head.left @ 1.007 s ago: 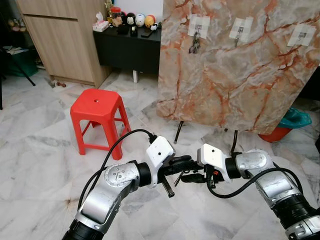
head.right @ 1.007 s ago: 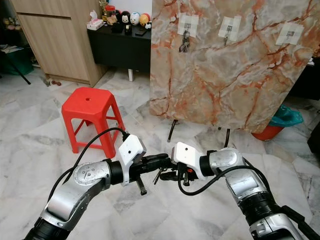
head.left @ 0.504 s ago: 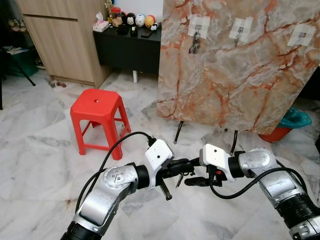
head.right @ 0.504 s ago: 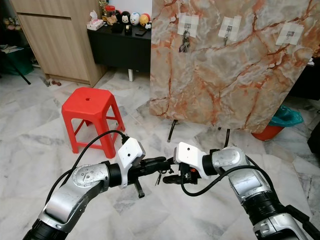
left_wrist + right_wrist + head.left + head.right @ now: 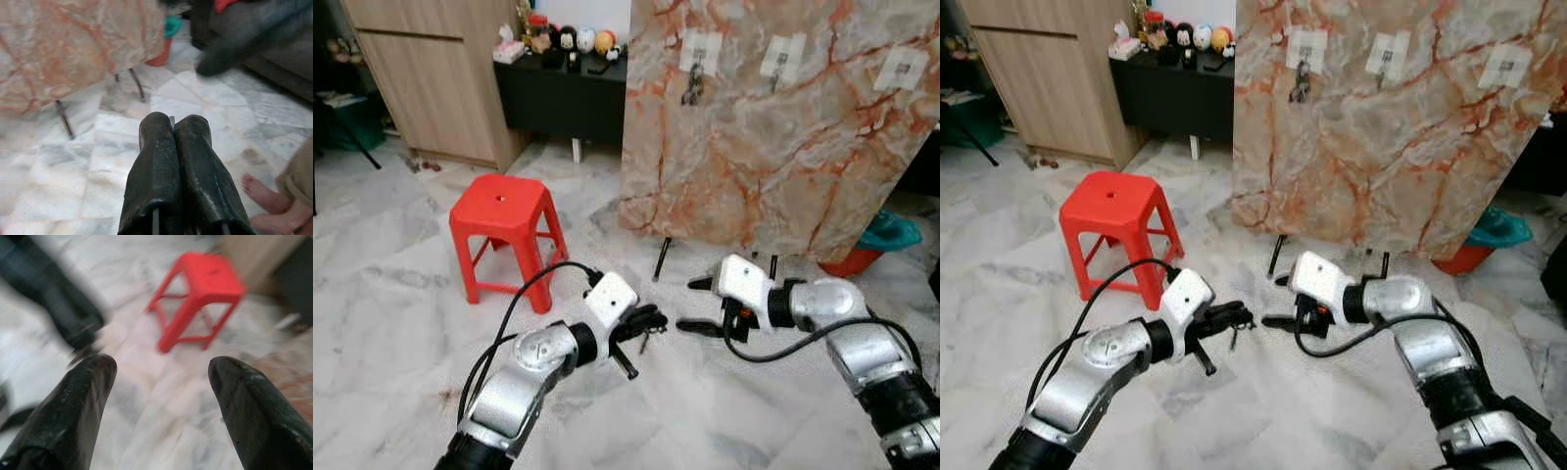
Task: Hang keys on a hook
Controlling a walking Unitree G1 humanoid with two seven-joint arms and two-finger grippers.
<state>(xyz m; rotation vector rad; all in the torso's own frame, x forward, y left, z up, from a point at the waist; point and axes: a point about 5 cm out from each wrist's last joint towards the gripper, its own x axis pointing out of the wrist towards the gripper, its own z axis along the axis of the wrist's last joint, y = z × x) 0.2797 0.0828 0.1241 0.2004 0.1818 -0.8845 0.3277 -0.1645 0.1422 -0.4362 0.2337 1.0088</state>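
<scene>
My left gripper (image 5: 649, 318) is high above the marble floor, shut on the keys (image 5: 645, 339), which dangle below its fingertips. In the left wrist view the fingers (image 5: 161, 147) are pressed together with a thin sliver of metal between them. My right gripper (image 5: 693, 305) is a short way to the right of it, open, with nothing between its fingers (image 5: 88, 382). The marble board (image 5: 773, 147) stands ahead on thin legs and carries three hooks on white patches (image 5: 781, 54). Another bunch of keys (image 5: 691, 90) hangs from the left hook.
A red plastic stool (image 5: 501, 211) stands to the left in front. Behind it are a wooden cabinet (image 5: 431, 78) and a black sideboard (image 5: 563, 93) with figurines. A teal and orange basin (image 5: 876, 245) sits right of the board. A person's bare foot (image 5: 259, 188) is on the floor.
The two grippers were together at the keys; now my right gripper has drawn away to the right and stands open. The left one keeps the keys and has sunk slightly.
</scene>
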